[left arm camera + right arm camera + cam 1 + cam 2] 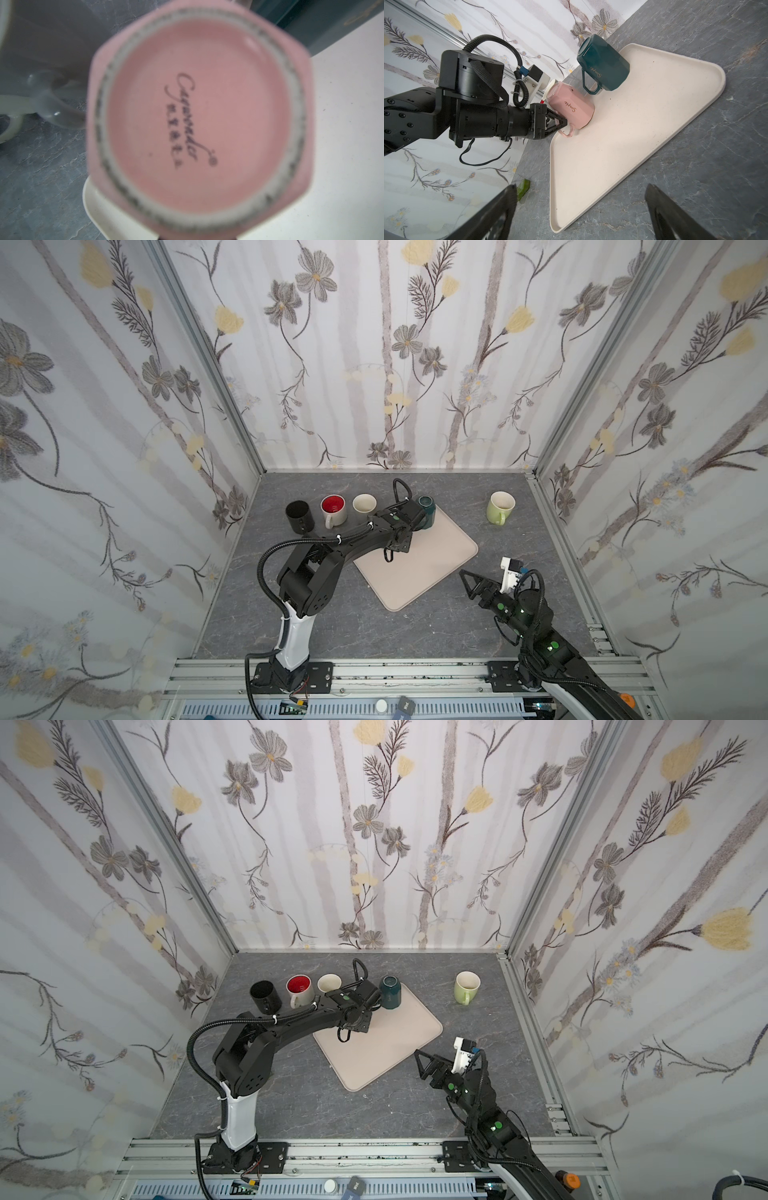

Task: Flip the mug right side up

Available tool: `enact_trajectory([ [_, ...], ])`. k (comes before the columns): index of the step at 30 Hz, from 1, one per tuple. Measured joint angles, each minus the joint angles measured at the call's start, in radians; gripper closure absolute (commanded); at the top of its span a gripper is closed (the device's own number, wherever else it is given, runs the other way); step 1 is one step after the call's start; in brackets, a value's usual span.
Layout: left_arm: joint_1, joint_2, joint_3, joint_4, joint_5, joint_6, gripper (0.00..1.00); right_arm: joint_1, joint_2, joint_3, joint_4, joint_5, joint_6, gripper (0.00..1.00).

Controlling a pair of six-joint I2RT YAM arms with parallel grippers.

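The left gripper (563,124) is pinching shut on the handle of the pink mug (571,104). The mug is leaning mouth-down near the 11 o'clock edge of the tray (633,145), with its base toward the jaws. The right gripper (468,581) is hovering at the tray's 4 o'clock, jaws wide and empty.

Blurred pink mug (197,124) underside, close up, over cream tray (336,145)

I work in a robot test booth rather than a real room: beyond my fingers (500,212) stand flower-papered panels (457,364), held in bare metal framing (205,352). Under my fingers lies a grey stone-look tabletop (332,626), and behind them runs the metal rail (415,672) I am bolted to.
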Motion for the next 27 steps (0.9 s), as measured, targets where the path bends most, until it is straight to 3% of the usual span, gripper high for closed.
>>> enact_trajectory([
  [11, -0.014, -0.097, 0.015, 0.005, 0.083, 0.006, 1.00, -0.002, 0.048, 0.000, 0.033, -0.027, 0.001, 0.04],
  [27, -0.020, -0.423, -0.122, 0.264, 0.346, -0.049, 1.00, -0.002, 0.116, 0.038, 0.137, -0.072, 0.004, 0.04],
])
